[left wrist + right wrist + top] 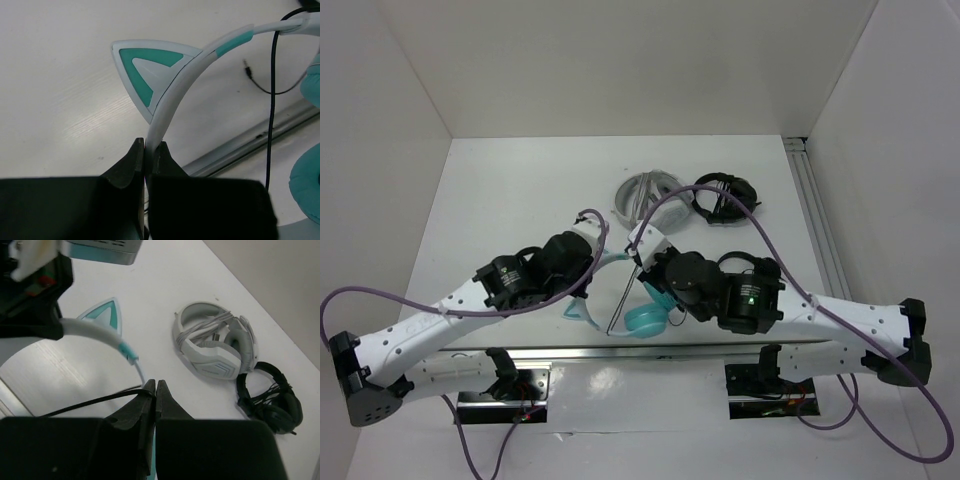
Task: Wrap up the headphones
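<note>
Your left gripper (150,148) is clamped on the pale headband (172,90) just below the cat ear (145,65), and your right gripper (155,388) is pinched tight on the thin black cable (90,402). Between the two you hold the teal headphones (645,320) well up in the air at the near side of the table (500,200), with the ear cups toward the metal rail (570,352) at its edge. By the look of it the wrapping is hardly begun: the cable runs loose, its plug (247,67) lies free on the table, and the cable already loops around the band. Most of the winding is yet to do. You have little room nearby, as the two wrists sit close together and the rail is right beneath. The bare table to the left and toward the back is better. Farther back on the right lie the white-grey headphones (645,195) and the black headphones (725,198), well apart from your work, so keep the swinging cable away from them and the side walls (390,120).
</note>
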You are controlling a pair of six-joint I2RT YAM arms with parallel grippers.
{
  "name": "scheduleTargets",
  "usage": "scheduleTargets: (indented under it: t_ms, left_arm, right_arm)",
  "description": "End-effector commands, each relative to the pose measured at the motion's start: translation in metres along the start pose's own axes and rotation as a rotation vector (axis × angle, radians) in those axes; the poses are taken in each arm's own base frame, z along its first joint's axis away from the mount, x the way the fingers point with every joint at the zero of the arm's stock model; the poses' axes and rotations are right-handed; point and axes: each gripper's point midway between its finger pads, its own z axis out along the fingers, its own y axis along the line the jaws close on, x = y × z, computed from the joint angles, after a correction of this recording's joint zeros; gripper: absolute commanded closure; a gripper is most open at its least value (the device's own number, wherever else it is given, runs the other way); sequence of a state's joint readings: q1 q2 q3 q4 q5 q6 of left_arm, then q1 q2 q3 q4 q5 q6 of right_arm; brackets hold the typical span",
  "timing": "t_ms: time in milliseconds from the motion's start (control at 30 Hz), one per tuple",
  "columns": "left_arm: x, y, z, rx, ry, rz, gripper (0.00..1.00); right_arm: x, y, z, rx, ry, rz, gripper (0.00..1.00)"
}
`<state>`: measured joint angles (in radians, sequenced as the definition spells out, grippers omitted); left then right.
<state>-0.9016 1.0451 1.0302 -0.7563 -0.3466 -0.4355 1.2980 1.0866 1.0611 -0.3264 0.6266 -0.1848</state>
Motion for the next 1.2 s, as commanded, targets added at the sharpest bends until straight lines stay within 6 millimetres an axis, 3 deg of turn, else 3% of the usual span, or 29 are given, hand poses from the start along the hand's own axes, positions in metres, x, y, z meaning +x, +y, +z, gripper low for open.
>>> scheduleTargets:
  t_ms: [0,200,367,600,667,700,733,800,900,933,967,1167]
  left_arm:
    - [0.008,-0.029,-0.021,0.163,0.029,0.130,1.00]
    - [0.013,-0.021,-0.055,0.146,0.026,0.046,1.00]
    - [0.007,-0.016,-0.078,0.175,-0.017,0.028,1.00]
    - [-0.013,-0.024,-0.106,0.276,-0.096,0.065,1.00]
    - [-0.016,-0.025,-0.105,0.271,-0.084,0.069,1.00]
    - [-0.022,-0.026,-0.110,0.279,-0.103,0.063,1.00]
    - [-0.025,-0.027,-0.111,0.280,-0.106,0.062,1.00]
    - [-0.035,-0.029,-0.117,0.289,-0.129,0.055,1.00]
    - [-0.050,-0.029,-0.127,0.286,-0.169,0.018,1.00]
    - [-0.055,-0.027,-0.126,0.266,-0.178,0.005,1.00]
    - [-0.057,-0.024,-0.130,0.256,-0.182,-0.020,1.00]
    - [-0.074,-0.014,-0.157,0.234,-0.207,-0.100,1.00]
  right_arm:
    - [-0.021,-0.048,-0.007,0.161,-0.076,0.039,0.96]
    - [-0.017,-0.087,0.020,0.193,-0.071,0.071,0.94]
    - [-0.019,-0.112,0.046,0.069,-0.104,0.124,0.88]
    - [-0.019,-0.080,0.079,-0.213,-0.150,0.192,0.86]
    - [-0.031,-0.069,0.080,-0.280,-0.196,0.229,0.86]
    - [-0.028,-0.062,0.081,-0.304,-0.201,0.245,0.85]
    - [-0.016,-0.053,0.081,-0.333,-0.198,0.263,0.83]
    - [-0.021,-0.041,0.081,-0.390,-0.267,0.313,0.79]
    - [-0.009,-0.023,0.083,-0.450,-0.305,0.384,0.65]
    - [0.006,-0.017,0.090,-0.457,-0.279,0.408,0.61]
    - [0.001,-0.016,0.092,-0.465,-0.310,0.424,0.57]
    - [0.011,0.004,0.122,-0.513,-0.317,0.470,0.53]
